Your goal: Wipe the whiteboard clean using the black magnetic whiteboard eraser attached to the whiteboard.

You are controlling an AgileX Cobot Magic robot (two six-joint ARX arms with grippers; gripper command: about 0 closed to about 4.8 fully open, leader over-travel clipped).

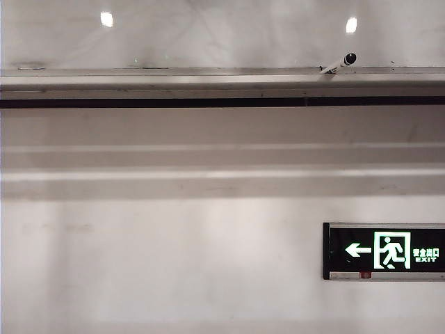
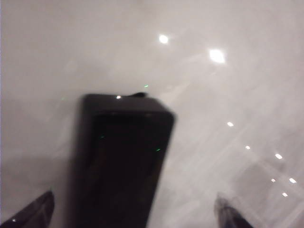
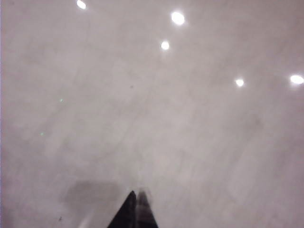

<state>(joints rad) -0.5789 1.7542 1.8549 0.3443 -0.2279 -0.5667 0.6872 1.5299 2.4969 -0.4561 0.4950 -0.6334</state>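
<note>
The black eraser (image 2: pixel 121 156), a long dark block, sits flat on the glossy whiteboard (image 2: pixel 228 104) in the left wrist view. My left gripper (image 2: pixel 132 213) is open wide, with the eraser in the gap between its fingertips (image 2: pixel 35 211) and touching neither. It lies nearer one finger than the other. My right gripper (image 3: pixel 137 205) is shut with nothing in it, its tips close to the bare whiteboard (image 3: pixel 156 118). The exterior view shows only the whiteboard (image 1: pixel 222 35) at the top above its silver rail (image 1: pixel 208 72). Neither arm nor the eraser shows there.
A small white object with a dark tip (image 1: pixel 341 62) rests on the rail at the right. Below the rail is a matte wall with a black-and-green exit sign (image 1: pixel 386 250) at the lower right. Ceiling lights reflect as bright spots on the board.
</note>
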